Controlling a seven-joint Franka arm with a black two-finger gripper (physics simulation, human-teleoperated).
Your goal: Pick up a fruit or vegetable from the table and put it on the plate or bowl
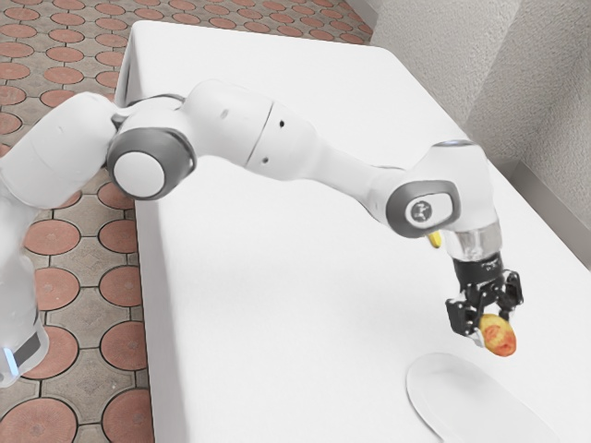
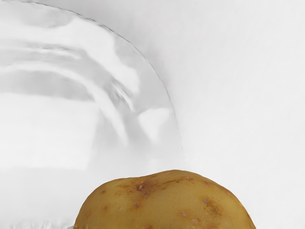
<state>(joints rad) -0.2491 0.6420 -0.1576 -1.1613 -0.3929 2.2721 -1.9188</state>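
- Fingers: the two black fingers of the gripper (image 1: 488, 328) point down and are closed on the potato (image 1: 500, 338), one on each side of it.
- Held item: the potato is yellow-brown with reddish patches and darker specks. It sits at the fingertips and sticks out past them toward the exterior view's right. In the wrist view the potato (image 2: 164, 202) lies directly under the hand, its speckled skin plainly visible.
- Position of held item: the potato hangs in the air, clear of the table (image 1: 277, 277), close to the rim of the plate (image 1: 471, 397). It is not resting on the plate.
- Plate: white and shallow, lying flat on the table near the table's front edge in the exterior view. In the wrist view the plate (image 2: 71, 95) shows glossy reflections and its curved rim runs just beyond the potato, with bare white table (image 2: 248, 71) on the rim's other side.
- Other item: a small yellow object (image 1: 433, 240) lies on the table, partly hidden behind the arm's wrist. Its kind cannot be told.
- Arm: white, coming in from the exterior view's left and stretched across the table toward its right.
- Surroundings: a floor (image 1: 65, 240) of reddish rounded tiles; a pale wall (image 1: 517, 74) beyond the table.
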